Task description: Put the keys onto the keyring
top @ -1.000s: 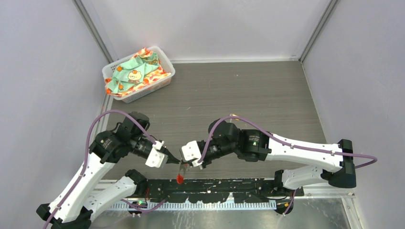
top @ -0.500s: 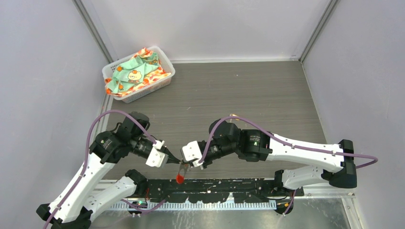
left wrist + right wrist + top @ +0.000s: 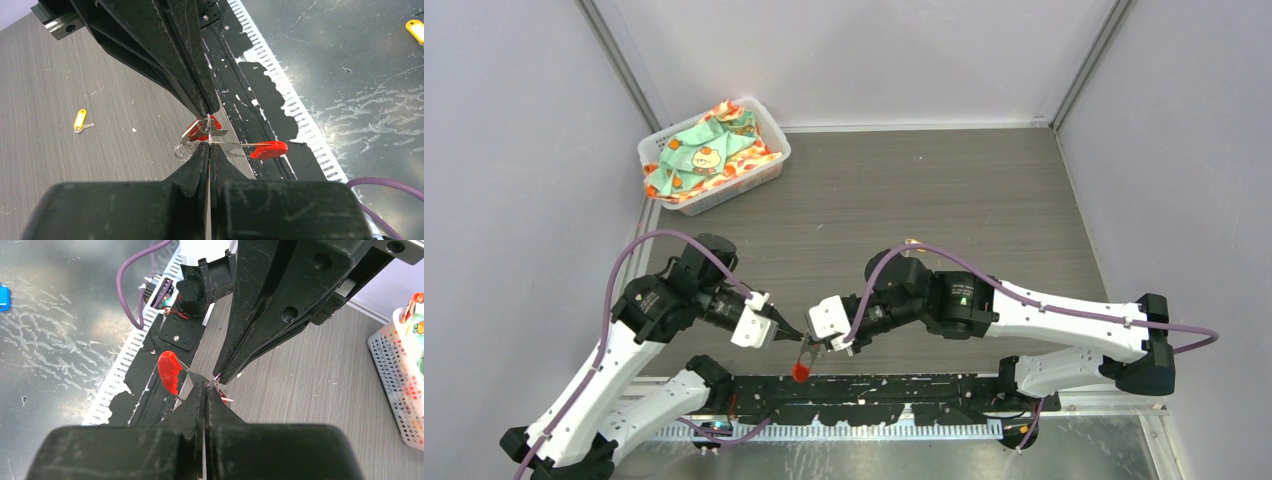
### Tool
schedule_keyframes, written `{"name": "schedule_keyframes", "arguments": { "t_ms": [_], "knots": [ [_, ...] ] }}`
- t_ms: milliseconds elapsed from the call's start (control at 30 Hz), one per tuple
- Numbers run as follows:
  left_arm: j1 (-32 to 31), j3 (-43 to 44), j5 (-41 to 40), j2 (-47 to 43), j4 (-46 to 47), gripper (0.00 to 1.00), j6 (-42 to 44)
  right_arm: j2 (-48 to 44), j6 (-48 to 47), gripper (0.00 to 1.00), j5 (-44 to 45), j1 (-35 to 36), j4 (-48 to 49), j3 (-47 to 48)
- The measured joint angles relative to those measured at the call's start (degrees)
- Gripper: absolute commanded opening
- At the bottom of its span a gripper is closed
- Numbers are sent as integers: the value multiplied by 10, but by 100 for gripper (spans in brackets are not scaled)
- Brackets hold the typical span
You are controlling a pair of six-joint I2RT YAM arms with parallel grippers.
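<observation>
My left gripper [image 3: 795, 336] and right gripper [image 3: 813, 343] meet tip to tip above the table's near edge. Both are shut on the thin wire of the keyring, whose red crescent [image 3: 800, 372] hangs below them. In the left wrist view the crescent [image 3: 270, 149] sticks out to the right and silvery loops [image 3: 184, 149] bunch on the left. The red-headed key [image 3: 201, 128] hangs at the wire between the tips; I cannot tell whether it is threaded on. The yellow-headed key [image 3: 80, 119] lies alone on the table [image 3: 984, 190].
A white basket [image 3: 736, 188] holding patterned cloth stands at the back left. A black slotted rail [image 3: 894, 386] runs along the near edge, with a scratched metal plate [image 3: 924, 455] beyond it. A yellow tag [image 3: 415, 30] and something blue [image 3: 2, 295] lie on that plate.
Almost nothing. Both grippers stay shut, tip to tip, on the keyring; the right arm has edged very slightly to the right.
</observation>
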Motion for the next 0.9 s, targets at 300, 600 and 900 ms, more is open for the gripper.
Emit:
{"name": "schedule_keyframes", "arguments": {
  "t_ms": [300,600,900],
  "knots": [
    [0,-3,-1,-4,7,0,-19,0,-7,1,0,0,-9,0],
    [0,-7,-1,-9,23,0,-36,0,-13,1,1,0,-22,5],
    [0,-24,0,-26,74,0,-114,-2,-18,1,1,0,-38,8]
  ]
}}
